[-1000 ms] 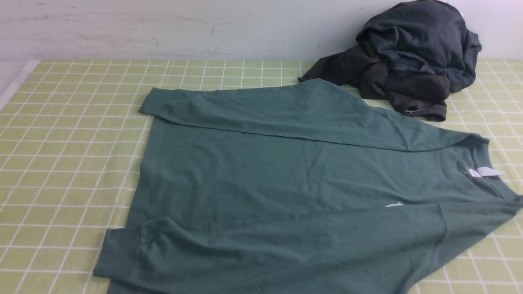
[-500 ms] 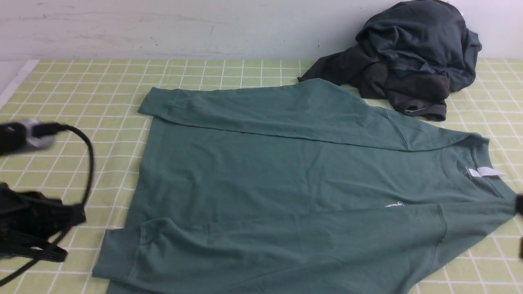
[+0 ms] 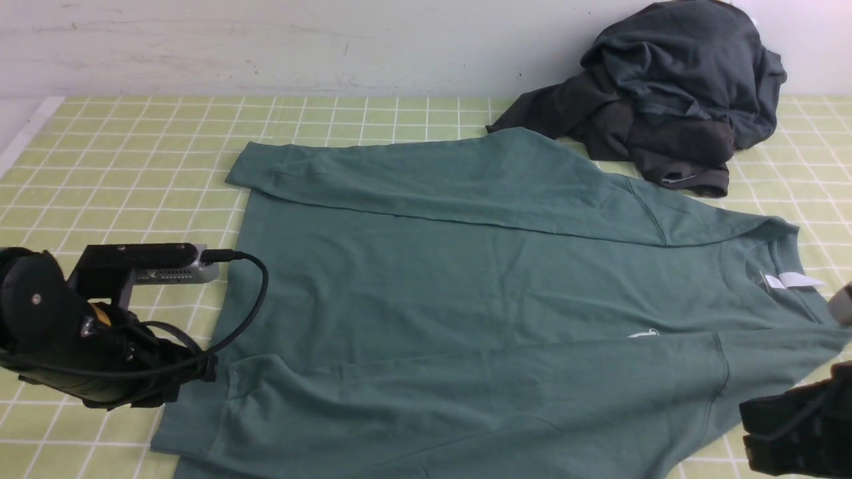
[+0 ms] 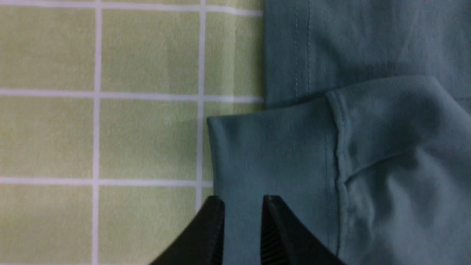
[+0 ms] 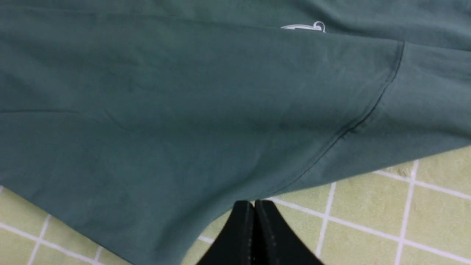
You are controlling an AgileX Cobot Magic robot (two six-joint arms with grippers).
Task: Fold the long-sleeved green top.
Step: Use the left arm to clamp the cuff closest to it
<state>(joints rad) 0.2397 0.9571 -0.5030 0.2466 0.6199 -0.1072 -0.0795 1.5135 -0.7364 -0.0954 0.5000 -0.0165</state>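
Observation:
The green long-sleeved top (image 3: 466,299) lies flat on the checked cloth, neck and white label (image 3: 792,279) to the right, both sleeves folded across the body. My left gripper (image 3: 200,372) is at the near sleeve's cuff (image 4: 268,147). In the left wrist view its jaws (image 4: 243,200) stand slightly apart over the cuff's edge, with cloth showing between them. My right gripper (image 3: 752,419) is low at the near right. In the right wrist view it (image 5: 254,203) is shut and empty, just off the top's near edge below the shoulder seam (image 5: 368,110).
A heap of dark charcoal garments (image 3: 665,93) sits at the back right, touching the top's far shoulder. The yellow-green checked tablecloth (image 3: 120,166) covers the table. A pale wall (image 3: 266,46) runs along the back, and the table's left edge (image 3: 20,140) shows.
Both arms have come into view. The left arm moved in from the left to the near cuff. The right arm came in at the near right. The top has not moved.

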